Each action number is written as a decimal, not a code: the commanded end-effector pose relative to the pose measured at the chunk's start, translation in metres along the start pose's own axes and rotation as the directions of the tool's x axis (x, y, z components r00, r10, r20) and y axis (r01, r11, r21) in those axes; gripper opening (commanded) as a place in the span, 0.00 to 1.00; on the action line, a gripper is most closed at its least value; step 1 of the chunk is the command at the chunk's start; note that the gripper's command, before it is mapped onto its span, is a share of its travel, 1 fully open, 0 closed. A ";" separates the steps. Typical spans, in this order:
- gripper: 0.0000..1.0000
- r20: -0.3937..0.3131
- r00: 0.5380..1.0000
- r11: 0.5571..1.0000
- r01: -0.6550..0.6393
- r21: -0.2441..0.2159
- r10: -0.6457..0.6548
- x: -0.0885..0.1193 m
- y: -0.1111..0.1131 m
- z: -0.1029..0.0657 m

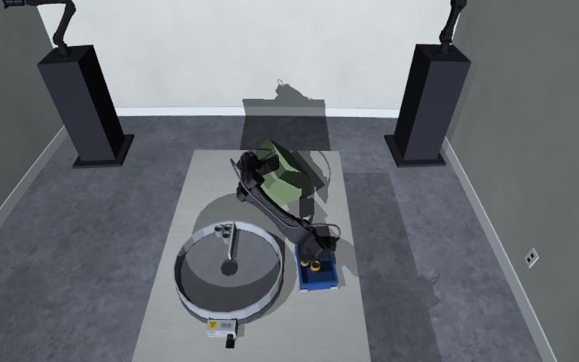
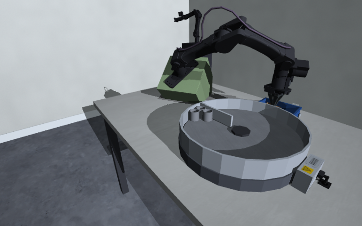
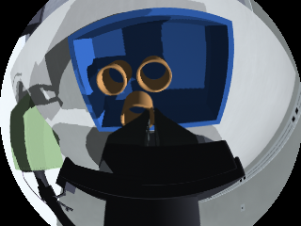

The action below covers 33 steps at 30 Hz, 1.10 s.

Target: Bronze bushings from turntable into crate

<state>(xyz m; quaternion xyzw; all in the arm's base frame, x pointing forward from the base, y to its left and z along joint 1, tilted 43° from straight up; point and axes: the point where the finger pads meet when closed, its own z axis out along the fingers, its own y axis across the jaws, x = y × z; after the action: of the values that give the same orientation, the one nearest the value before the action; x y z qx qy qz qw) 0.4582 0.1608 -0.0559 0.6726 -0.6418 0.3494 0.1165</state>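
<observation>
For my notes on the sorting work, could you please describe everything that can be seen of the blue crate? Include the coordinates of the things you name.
The blue crate (image 1: 319,286) (image 2: 296,114) (image 3: 230,71) is an open-topped rectangular box with plain, plastic-looking walls and a darker, partly shaded inside. It sits upright on the table, beside the turntable and apart from it. Small whitish pieces show at its outer base. Two bronze bushings (image 1: 314,266) (image 3: 154,89) rest inside; a third is at the fingers, over the near edge in the wrist view. Whether that one touches the crate, I cannot tell.
</observation>
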 end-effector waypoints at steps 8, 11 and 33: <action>0.00 0.031 1.000 0.999 0.004 0.043 -0.006 -0.011 -0.005 -0.006; 0.00 0.031 0.999 0.999 0.006 0.041 -0.008 -0.011 -0.004 -0.005; 0.00 0.030 1.000 0.999 0.004 0.039 -0.006 -0.011 -0.004 -0.004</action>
<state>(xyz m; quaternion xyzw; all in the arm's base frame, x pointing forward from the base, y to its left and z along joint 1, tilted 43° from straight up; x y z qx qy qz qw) 0.4658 0.1562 -0.0594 0.6704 -0.6444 0.3517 0.1075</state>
